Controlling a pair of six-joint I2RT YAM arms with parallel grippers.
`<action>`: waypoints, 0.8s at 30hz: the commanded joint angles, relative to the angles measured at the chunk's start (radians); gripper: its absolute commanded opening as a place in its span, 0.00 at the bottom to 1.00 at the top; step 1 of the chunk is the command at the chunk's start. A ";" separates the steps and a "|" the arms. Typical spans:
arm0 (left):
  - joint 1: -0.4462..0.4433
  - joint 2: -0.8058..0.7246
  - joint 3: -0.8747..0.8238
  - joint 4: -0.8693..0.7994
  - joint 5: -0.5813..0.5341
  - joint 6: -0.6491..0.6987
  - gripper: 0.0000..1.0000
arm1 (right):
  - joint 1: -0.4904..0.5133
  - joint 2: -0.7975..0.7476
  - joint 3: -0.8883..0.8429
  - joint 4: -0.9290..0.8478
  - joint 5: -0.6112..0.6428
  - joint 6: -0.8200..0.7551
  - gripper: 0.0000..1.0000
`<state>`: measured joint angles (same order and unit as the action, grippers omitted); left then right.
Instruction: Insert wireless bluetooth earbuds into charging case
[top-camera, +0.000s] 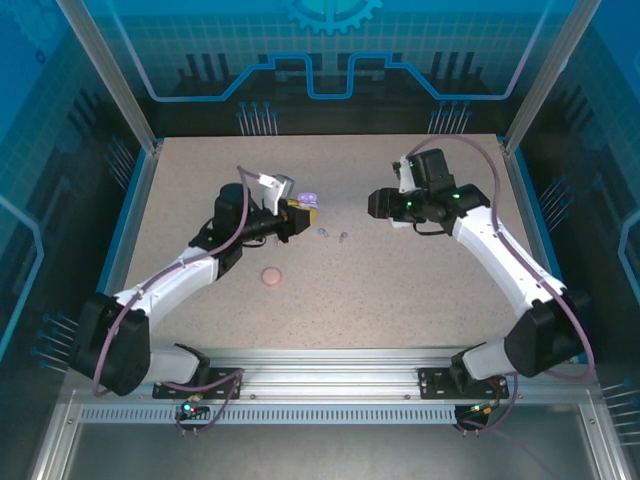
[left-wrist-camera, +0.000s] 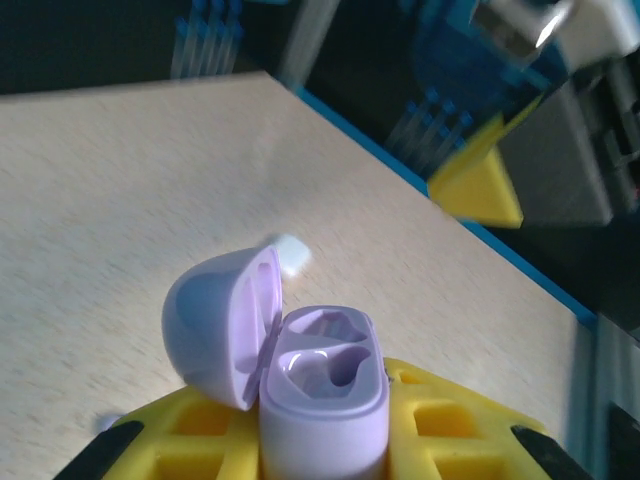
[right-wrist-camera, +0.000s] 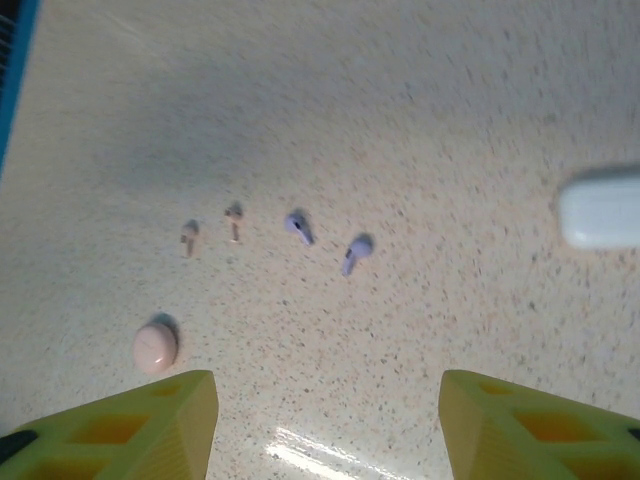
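**A:** What can we not make out?

**B:** The left fingers are clamped on the purple case. We see only their yellow upper faces, and the bottom frame edge cuts off the case's lower body. Its lid stands open beside the two exposed sockets. Beyond the lid lies a small white thing, too blurred for us to name. Ahead of the right fingers and off to one side, the frame edge cuts a white case.

**A:** And the room for moving?

**B:** The right fingers stand well apart above the worktop, holding nothing. The purple earbuds lie ahead of their gap, near each other. The pink earbuds lie further to one side, and a pink case sits just ahead of one fingertip. In the top view we find the worktop's edges well apart from both pairs of fingers.
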<state>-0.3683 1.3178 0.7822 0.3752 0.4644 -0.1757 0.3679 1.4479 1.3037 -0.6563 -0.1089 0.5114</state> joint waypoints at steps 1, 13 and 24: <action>0.005 -0.053 -0.047 0.275 -0.205 0.005 0.00 | 0.036 0.076 -0.007 -0.037 0.087 0.163 0.61; -0.001 -0.070 -0.128 0.479 -0.322 0.039 0.00 | 0.159 0.416 0.216 -0.201 0.234 0.437 0.59; -0.023 -0.020 -0.145 0.627 -0.429 0.102 0.00 | 0.223 0.709 0.540 -0.396 0.300 0.544 0.55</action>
<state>-0.3798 1.2919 0.6205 0.9127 0.0639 -0.1249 0.5751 2.1033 1.7767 -0.9321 0.1459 0.9993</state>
